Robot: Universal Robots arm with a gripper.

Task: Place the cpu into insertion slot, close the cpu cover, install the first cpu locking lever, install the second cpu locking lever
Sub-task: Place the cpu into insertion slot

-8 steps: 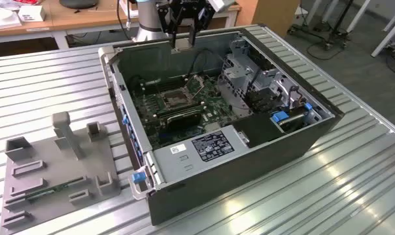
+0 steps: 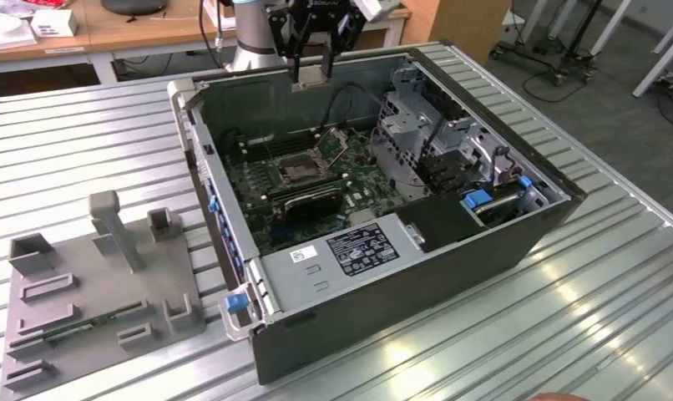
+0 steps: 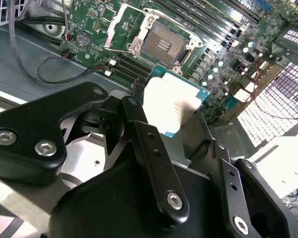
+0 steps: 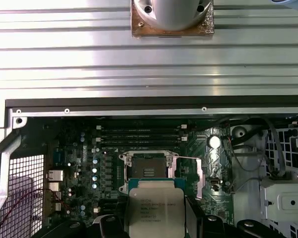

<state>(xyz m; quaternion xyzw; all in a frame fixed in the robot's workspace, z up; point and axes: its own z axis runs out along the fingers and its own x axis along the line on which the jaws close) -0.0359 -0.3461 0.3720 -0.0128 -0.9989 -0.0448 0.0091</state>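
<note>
The black 2-finger gripper (image 3: pixel 171 116) is part open around the cpu (image 3: pixel 175 96), a small flat square chip with a dull silver metal top, clamped at 2 opposite edges. In the exterior view the gripper (image 2: pixel 312 71) hangs above the far wall of the case with the cpu (image 2: pixel 311 78) at its tips, well apart from the board below.

Under it, in the first wrist view, the cpu (image 4: pixel 155 208) sits just in front of the insertion slot (image 4: pixel 148 171), a square dark socket with a silvery rim, which is bare inside. The cpu cover (image 3: pixel 120 24), a thin silvery frame plate, stands hinged up at 1 side of the slot. Long black memory slots (image 4: pixel 139 134) run just beyond, and loose black cables (image 3: pixel 39 74) lie near the board's edge.

All this lies on a green circuit board (image 2: pixel 365 180) inside an open dark-grey computer case (image 2: pixel 426 276) lying on its side, along with a silvery drive cage (image 2: pixel 409 125) and a labelled metal power box (image 2: pixel 336 251).

The case rests on a ribbed silvery metal table (image 2: pixel 604 317). On the exterior view's left stands a grey plastic fixture block (image 2: pixel 103 284). Beyond are a wooden desk (image 2: pixel 125 29) and grey floor (image 2: pixel 604 75).
</note>
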